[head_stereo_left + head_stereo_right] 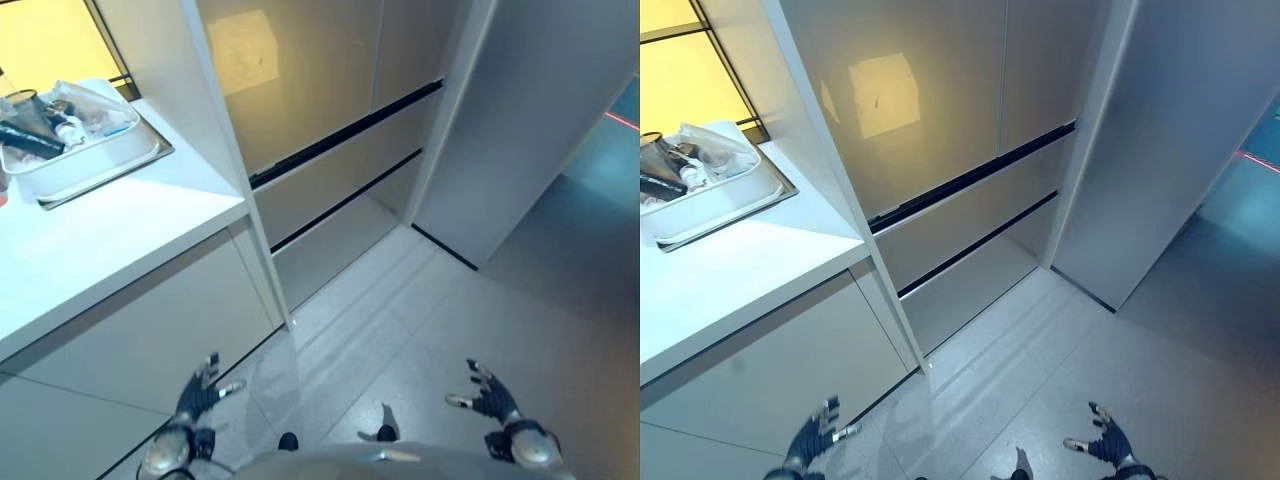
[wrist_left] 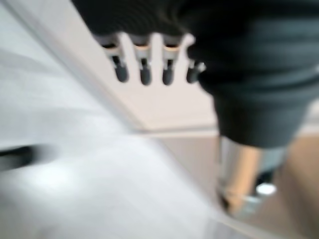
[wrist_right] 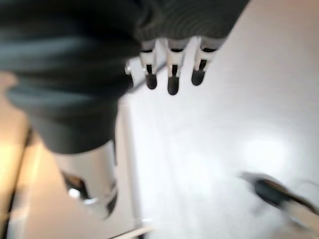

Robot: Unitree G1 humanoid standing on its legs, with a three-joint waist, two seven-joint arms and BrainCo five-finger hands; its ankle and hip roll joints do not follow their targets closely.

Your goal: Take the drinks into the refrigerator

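Left eye view, closed refrigerator point(image 1: 330, 150) ahead, left hand point(image 1: 198, 397) and right hand point(image 1: 490, 395) both released, empty, low

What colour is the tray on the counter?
White tray, clearest in the left eye view.

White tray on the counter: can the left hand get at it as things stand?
Probably not yet. The left hand hangs low, open and empty, by the cabinet front; the white tray sits up on the counter. Nothing blocks the way.
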